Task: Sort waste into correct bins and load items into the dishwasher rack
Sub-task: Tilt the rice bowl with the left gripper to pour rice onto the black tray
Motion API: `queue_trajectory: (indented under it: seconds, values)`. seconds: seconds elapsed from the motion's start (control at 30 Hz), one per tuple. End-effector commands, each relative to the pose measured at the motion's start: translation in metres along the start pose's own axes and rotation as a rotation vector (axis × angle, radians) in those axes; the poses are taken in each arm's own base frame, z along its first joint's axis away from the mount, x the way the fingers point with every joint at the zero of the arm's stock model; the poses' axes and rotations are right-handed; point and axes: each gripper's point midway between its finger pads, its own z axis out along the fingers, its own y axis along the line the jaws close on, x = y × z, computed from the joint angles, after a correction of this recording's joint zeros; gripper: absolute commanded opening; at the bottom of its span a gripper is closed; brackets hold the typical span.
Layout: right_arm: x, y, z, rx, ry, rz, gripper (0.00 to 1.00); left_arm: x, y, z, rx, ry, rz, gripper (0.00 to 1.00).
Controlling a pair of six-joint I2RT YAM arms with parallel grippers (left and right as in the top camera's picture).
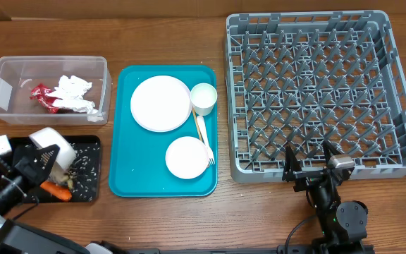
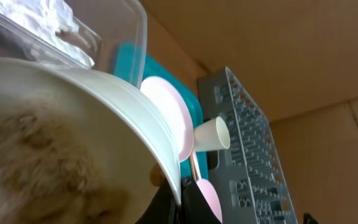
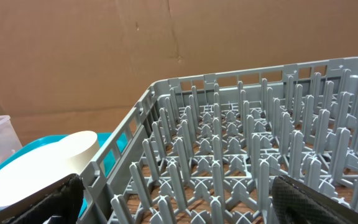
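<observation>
- Far-left clear tub (image 1: 5, 77) holds a red wrapper (image 1: 41, 95) and crumpled napkins (image 1: 72, 90).
- Near-left black tray (image 1: 90, 140) holds a carrot (image 1: 56, 190) and crumbs (image 1: 83, 173); the left gripper (image 1: 34, 161) grasps a tilted white bowl (image 1: 51, 143) over it.
- The right gripper (image 1: 307, 166), released, sits by the grey rack's (image 1: 302, 17) near wall.

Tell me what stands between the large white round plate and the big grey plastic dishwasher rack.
The small white cup, on the teal serving tray, beside the white plate and apart from the grey rack; the overhead view shows it.
</observation>
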Motion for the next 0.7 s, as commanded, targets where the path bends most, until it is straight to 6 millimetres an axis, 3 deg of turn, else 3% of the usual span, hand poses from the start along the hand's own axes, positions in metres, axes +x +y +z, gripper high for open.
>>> queue_trajectory:
  seconds: [0.0,0.5,0.67]
  values:
    - [0.001,0.0,0.0,-0.002,-0.005,-0.004,1.0,-0.009,-0.009,-0.008,0.075,-0.108,0.032,0.04]
    - [0.001,0.0,0.0,-0.002,-0.005,-0.004,1.0,-0.007,-0.005,-0.01,0.09,-0.149,0.046,0.04]
    - [0.001,0.0,0.0,-0.003,-0.005,-0.004,1.0,-0.015,-0.021,-0.013,0.17,-0.21,-0.008,0.04]
